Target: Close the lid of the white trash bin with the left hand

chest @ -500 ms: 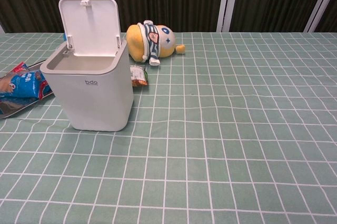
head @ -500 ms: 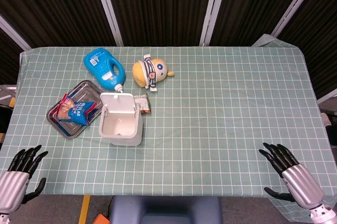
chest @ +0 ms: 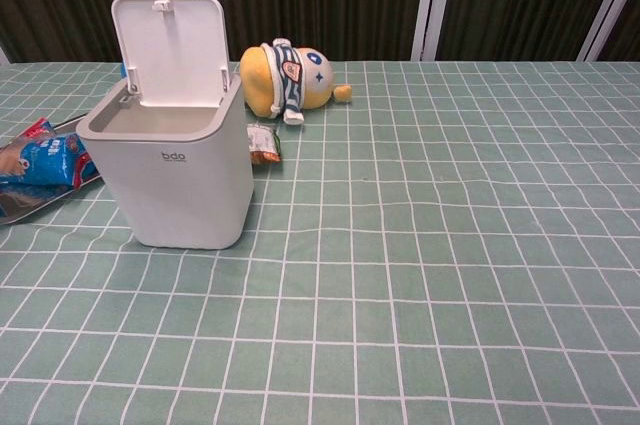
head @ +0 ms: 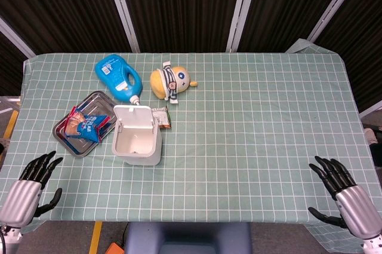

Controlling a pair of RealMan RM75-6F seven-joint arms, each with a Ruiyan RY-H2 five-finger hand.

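The white bin (head: pixel 138 143) stood left of center on the counter (head: pixel 250 122), lid (chest: pixel 170 50) upright. The left hand (head: pixel 25 195), empty, fingers spread, had edged inward from the near-left corner. The right hand (head: pixel 348 199) retreated, also spread. Closing not begun.

Green checked tablecloth (head: pixel 250 116), dark slatted wall (head: pixel 179 3), white posts (head: pixel 240 6)

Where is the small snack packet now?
In the head view, the snack packet lies flat left of centre, just right of the white trash bin's raised lid, below the plush toy.
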